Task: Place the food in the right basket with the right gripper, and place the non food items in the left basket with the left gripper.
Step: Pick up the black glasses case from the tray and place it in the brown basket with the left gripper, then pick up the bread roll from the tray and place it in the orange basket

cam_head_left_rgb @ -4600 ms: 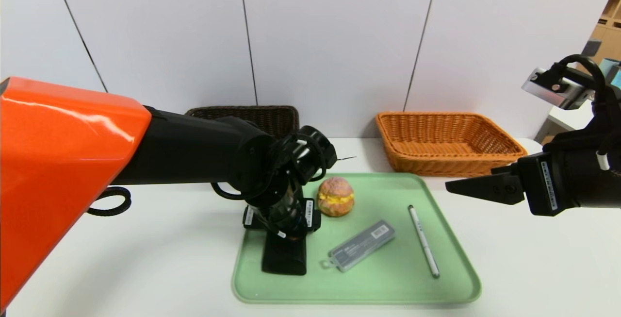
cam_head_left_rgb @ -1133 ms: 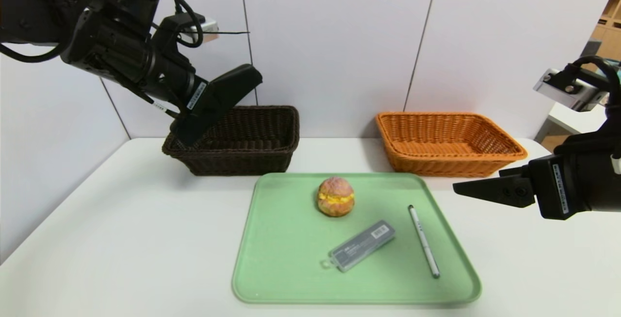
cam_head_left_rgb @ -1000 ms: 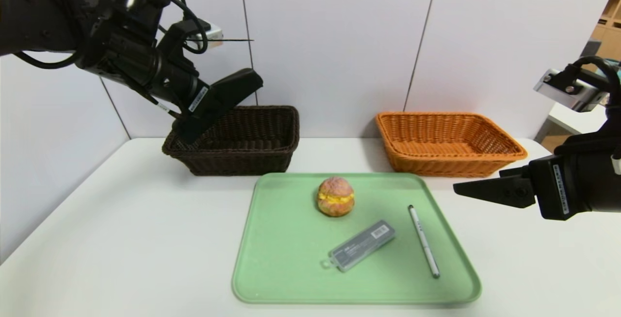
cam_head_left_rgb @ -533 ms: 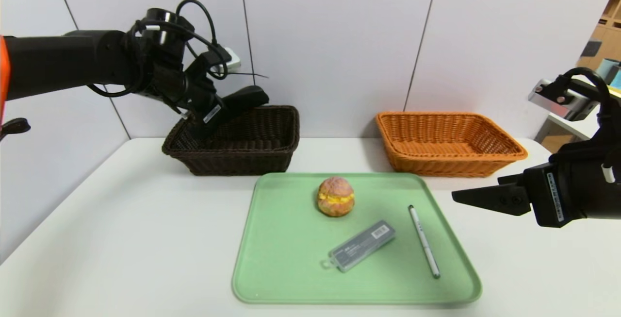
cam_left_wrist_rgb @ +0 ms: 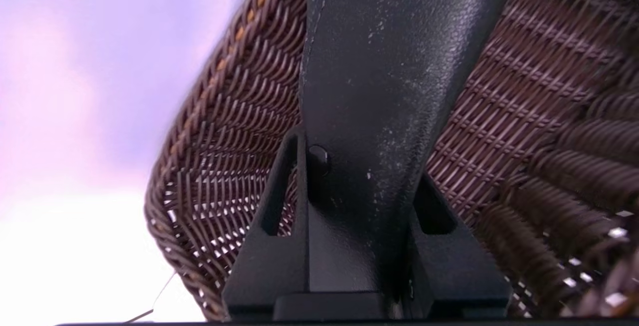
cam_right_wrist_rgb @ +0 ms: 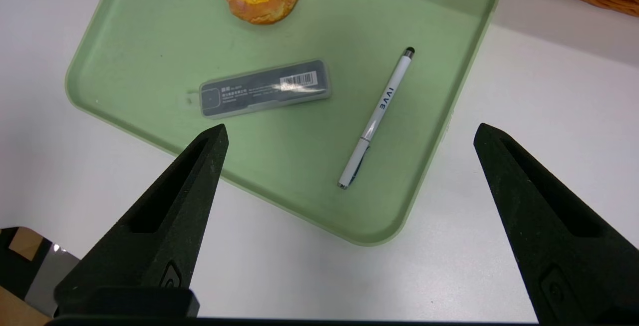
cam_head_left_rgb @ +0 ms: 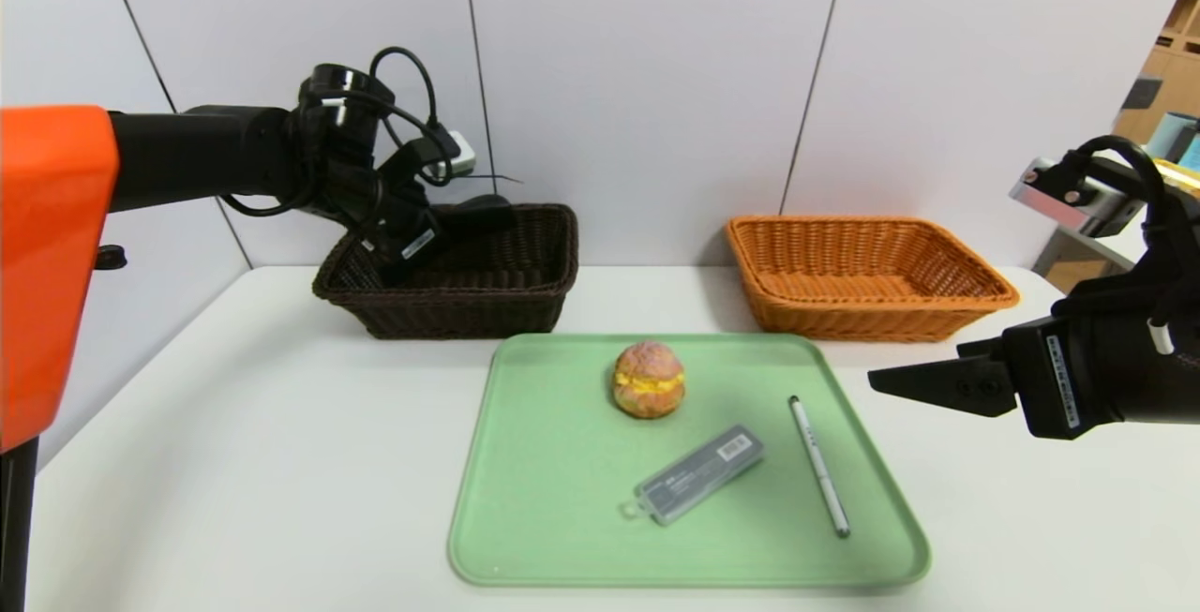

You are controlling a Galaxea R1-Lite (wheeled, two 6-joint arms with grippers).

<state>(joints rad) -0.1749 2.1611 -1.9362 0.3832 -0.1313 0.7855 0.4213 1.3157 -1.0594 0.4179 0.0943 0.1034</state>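
our left tool [cam_left_wrist_rgb: 357, 176] is letting go of the black case [cam_left_wrist_rgb: 379, 91] in the dark basket [cam_head_left_rgb: 464, 320]. we should let it go gently. our right tool [cam_right_wrist_rgb: 351, 134] is wide open beside the tray [cam_right_wrist_rgb: 374, 241].

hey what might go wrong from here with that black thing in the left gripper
The left gripper is letting go of the black item inside the dark basket. As it opens there, the item might settle against the wicker side rather than lie flat. Pulling out afterward, the fingers could catch the weave and shift the basket. Also, the pen is thin and low on the tray, so a later grasp may slip.
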